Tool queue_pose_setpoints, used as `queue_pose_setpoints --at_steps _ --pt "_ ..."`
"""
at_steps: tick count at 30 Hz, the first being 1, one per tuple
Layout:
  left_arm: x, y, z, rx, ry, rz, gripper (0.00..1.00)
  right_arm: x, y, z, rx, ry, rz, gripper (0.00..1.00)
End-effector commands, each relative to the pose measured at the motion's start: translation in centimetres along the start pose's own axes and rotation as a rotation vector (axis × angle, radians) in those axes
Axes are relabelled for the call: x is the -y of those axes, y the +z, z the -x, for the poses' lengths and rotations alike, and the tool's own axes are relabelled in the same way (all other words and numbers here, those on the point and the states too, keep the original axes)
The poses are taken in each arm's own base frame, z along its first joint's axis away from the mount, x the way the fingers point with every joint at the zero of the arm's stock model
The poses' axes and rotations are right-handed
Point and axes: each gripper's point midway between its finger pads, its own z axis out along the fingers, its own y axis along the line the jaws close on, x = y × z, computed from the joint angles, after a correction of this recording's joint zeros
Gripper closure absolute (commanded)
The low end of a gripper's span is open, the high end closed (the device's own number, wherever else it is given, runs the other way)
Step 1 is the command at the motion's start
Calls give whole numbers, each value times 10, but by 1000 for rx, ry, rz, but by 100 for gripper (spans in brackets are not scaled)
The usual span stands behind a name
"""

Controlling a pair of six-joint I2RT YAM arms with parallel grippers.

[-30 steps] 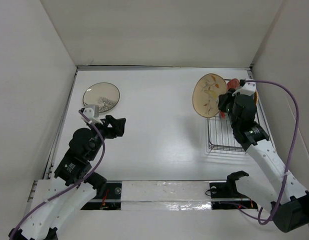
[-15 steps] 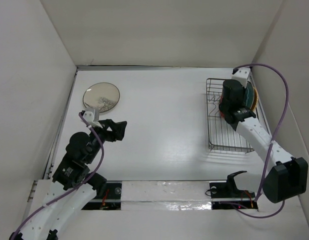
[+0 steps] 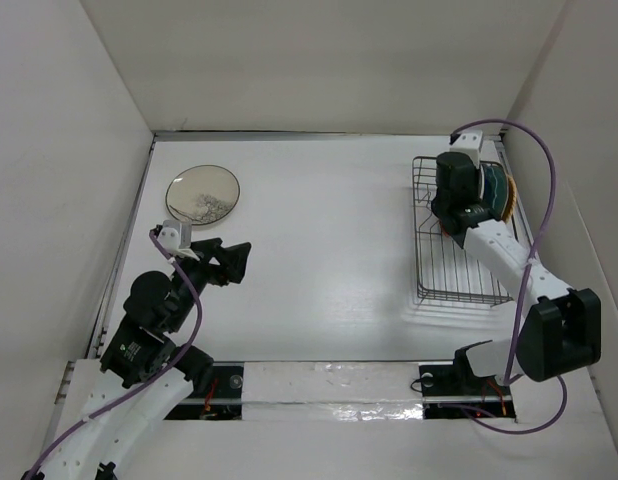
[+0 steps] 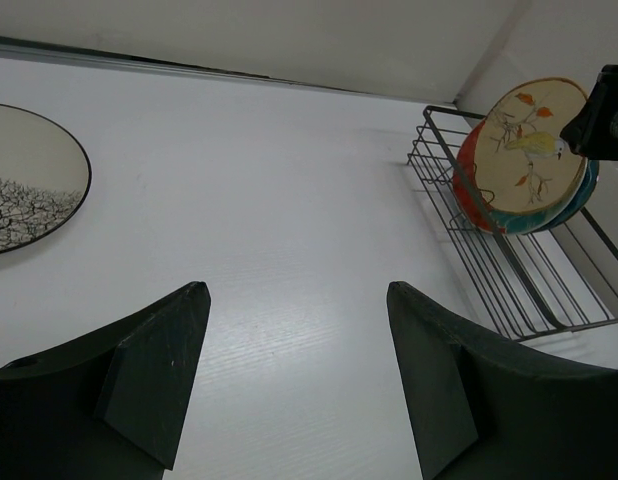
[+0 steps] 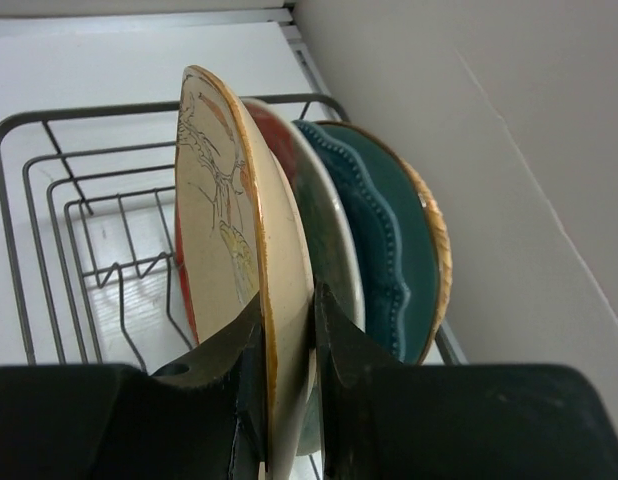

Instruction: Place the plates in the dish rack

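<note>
The tan floral plate (image 5: 214, 200) stands on edge in the dish rack (image 5: 49, 200), and my right gripper (image 5: 287, 330) is shut on its rim from the near side. Behind it stand a red plate (image 5: 274, 140), a pale plate (image 5: 329, 220), the dark teal scalloped plate (image 5: 389, 240) and an orange rim (image 5: 439, 250). In the top view the rack (image 3: 454, 265) is at the right, with these plates (image 3: 501, 195) at its far end. The dark-rimmed speckled plate (image 3: 203, 193) lies flat at the far left. My left gripper (image 3: 227, 262) hovers open and empty near it, its fingertips (image 4: 194, 300) wide apart.
White walls enclose the table on three sides; the right wall runs close behind the rack. The rack's near rows of tines (image 3: 459, 280) hold nothing. From the left wrist the rack (image 4: 509, 290) and the tan plate (image 4: 529, 140) show at the far right.
My right gripper carried the tan plate from the rack's left side into its far end, turning it edge-on beside the others. The left arm drew back slightly, still open.
</note>
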Motion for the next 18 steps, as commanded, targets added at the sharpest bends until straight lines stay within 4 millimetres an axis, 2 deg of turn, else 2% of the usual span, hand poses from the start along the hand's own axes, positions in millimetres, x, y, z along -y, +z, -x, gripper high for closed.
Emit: queue_pose_setpoints --at_steps 1,3,5,11,12,13,15,16,18 --pt "2 3 4 27 7 -14 31 0 0 30 86 137 11 100" --pt "1 4 3 22 6 -7 31 -18 3 22 70 132 83 100" --pt "-2 7 -1 7 7 10 31 -35 6 1 15 111 135 99" --pt "-11 14 -9 -32 13 68 31 -53 12 -37 -60 163 148 83" --pt "-14 15 -8 -29 17 80 31 -55 12 -39 -65 164 155 79" --pt "-14 15 -8 -26 17 86 31 -58 13 -41 -72 163 165 68" --pt "-19 18 -9 -32 19 113 32 -62 11 -46 -90 181 179 53" --pt "-21 19 -10 -34 20 123 32 -60 9 -44 -88 196 180 39" --pt "-25 22 -12 -47 26 151 34 -57 4 -40 -80 233 190 27"
